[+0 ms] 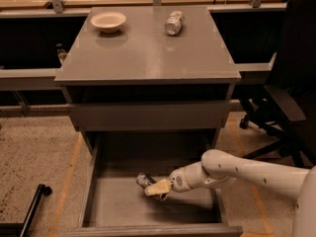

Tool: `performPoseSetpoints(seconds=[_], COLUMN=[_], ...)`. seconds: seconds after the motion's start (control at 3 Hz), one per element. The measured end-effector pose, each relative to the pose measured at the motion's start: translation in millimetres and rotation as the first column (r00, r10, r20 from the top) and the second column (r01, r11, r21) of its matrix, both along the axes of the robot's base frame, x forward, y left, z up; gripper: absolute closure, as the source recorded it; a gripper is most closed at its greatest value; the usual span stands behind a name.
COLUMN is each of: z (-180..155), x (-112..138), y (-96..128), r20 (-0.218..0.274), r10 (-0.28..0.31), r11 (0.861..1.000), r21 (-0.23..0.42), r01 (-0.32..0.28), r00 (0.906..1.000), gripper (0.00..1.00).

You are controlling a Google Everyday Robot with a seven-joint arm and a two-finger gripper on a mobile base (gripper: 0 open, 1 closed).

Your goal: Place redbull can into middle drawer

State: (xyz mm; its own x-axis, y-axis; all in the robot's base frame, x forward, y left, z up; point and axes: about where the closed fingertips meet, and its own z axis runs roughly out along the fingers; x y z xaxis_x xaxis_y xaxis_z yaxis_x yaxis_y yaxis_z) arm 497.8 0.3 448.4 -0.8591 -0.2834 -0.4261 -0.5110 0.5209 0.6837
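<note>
The middle drawer point(94, 181) is pulled out at the bottom of the grey cabinet, an open tray with low walls and a flat grey floor. My gripper point(158, 188) reaches into it from the right on a white arm, low over the floor near the middle. Its tan fingers point(160, 185) are opening around the redbull can point(143, 179), whose shiny round end sticks out to the left. I cannot tell whether the can touches the floor.
On the cabinet top point(148, 58) lie a white bowl point(108, 21) at the back left and a paler silver can point(174, 22) on its side at the back. A shut drawer front point(148, 115) sits above the open one. A black office chair point(291, 93) stands to the right.
</note>
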Motion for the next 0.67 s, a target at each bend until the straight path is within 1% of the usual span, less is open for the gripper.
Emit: performPoseSetpoints(seconds=[0.33, 0.67], z=[-0.5, -0.5], x=[-0.8, -0.8], y=[1.6, 1.6], r20=[-0.002, -0.002], r10=[0.003, 0.003], r11=[1.0, 1.0], r21=[0.001, 0.001], r01=[-0.003, -0.003], r00=[1.0, 1.0], gripper=[0.0, 0.0])
